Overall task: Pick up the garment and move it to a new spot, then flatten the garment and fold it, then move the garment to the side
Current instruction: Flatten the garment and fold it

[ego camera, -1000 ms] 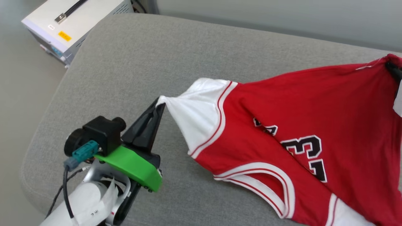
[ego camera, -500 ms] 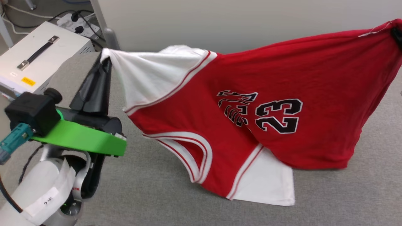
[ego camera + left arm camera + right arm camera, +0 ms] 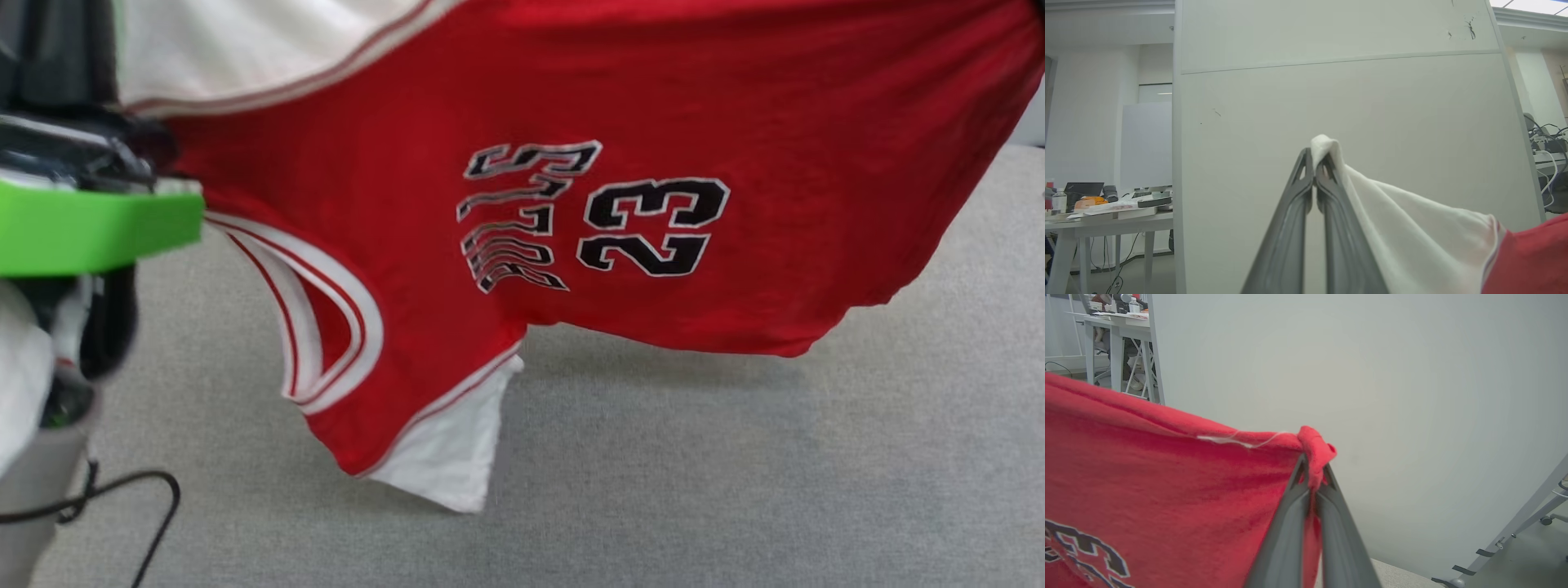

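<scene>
The garment [image 3: 653, 98], a red jersey with black "23" lettering and white sleeves, hangs stretched in the air between my two grippers. In the left wrist view my left gripper [image 3: 1314, 157] is shut on the tip of a white sleeve [image 3: 1412, 237]. In the right wrist view my right gripper [image 3: 1312, 465] is shut on a bunched red corner of the garment [image 3: 1167, 477]. The green mount [image 3: 82, 233] of my left wrist shows at the left edge of the head view. The other white sleeve [image 3: 441, 465] dangles lowest, close over the grey cushion [image 3: 735, 474].
A pale partition wall [image 3: 1331, 102] stands right behind the cushion. A cluttered table [image 3: 1106, 212] is off beyond the wall's left side. A black cable [image 3: 122, 506] loops by my left arm. Metal frame legs [image 3: 1515, 539] stand at the far right.
Both grippers have risen with the garment, which was partly lying on the cushion and now hangs spread above it. The head camera has also shifted.
</scene>
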Tool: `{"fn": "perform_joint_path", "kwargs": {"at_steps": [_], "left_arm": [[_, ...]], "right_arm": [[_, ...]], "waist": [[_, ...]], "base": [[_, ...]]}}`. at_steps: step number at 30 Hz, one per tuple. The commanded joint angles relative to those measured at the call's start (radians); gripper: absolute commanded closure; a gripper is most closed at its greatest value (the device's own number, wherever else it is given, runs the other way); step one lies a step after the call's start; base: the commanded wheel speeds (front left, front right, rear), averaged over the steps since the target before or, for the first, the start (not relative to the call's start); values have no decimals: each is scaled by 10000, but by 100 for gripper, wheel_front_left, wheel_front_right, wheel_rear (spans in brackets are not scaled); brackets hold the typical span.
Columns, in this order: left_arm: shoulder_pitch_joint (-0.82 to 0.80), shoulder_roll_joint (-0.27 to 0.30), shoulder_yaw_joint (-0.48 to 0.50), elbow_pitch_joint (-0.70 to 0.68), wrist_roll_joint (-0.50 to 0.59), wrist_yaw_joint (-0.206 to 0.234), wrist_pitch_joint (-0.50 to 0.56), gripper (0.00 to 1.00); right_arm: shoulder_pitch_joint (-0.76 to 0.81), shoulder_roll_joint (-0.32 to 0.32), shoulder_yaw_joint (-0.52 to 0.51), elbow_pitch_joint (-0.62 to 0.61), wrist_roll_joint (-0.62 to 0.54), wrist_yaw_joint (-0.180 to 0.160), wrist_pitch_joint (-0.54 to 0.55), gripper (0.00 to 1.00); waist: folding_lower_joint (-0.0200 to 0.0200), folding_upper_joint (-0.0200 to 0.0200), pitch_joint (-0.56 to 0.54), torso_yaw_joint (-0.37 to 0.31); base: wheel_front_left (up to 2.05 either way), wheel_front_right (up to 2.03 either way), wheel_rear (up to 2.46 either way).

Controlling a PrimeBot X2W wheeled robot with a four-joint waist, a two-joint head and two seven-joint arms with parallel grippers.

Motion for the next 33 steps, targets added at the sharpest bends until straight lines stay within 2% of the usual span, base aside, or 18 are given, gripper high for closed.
{"fn": "perform_joint_path", "kwargs": {"at_steps": [1,5,10,13,19,20,25,33], "left_arm": [[-451,135,135,83,80,-98,15,100],[-1692,374,390,351,-55,-439,231,100],[-3661,771,531,1245,-465,-1348,697,100],[-4903,852,591,2003,-627,-1741,894,100],[-7639,1325,607,4088,-328,-2522,1113,100],[-8925,1305,370,5197,12,-2763,1115,100],[-10839,1195,-211,7241,791,-2943,1253,100],[-13089,573,-846,9757,1438,-3255,133,100]], "right_arm": [[-278,-44,-45,-49,-108,-7,-98,100],[-954,-156,-162,-39,-147,-7,-207,100],[-2276,38,-350,506,125,-7,-297,100],[-3260,123,-403,1039,99,-7,-403,100],[-5776,487,126,2934,-615,-7,-1384,100],[-6994,570,303,4046,-1074,-7,-2011,100],[-8908,1048,231,6072,-1573,-7,-2991,100],[-10946,1548,-194,8313,-2526,-7,-4513,100]], "waist": [[0,105,453,-133],[0,105,1358,-183],[0,105,2671,-288],[0,105,3410,-318],[0,105,4870,-748],[0,105,5438,-757],[0,105,6115,-847],[0,105,6864,-744]], "base": [[0,0,0],[0,0,0],[0,0,0],[0,0,0],[0,0,0],[0,0,0],[0,0,0],[0,0,0]]}}
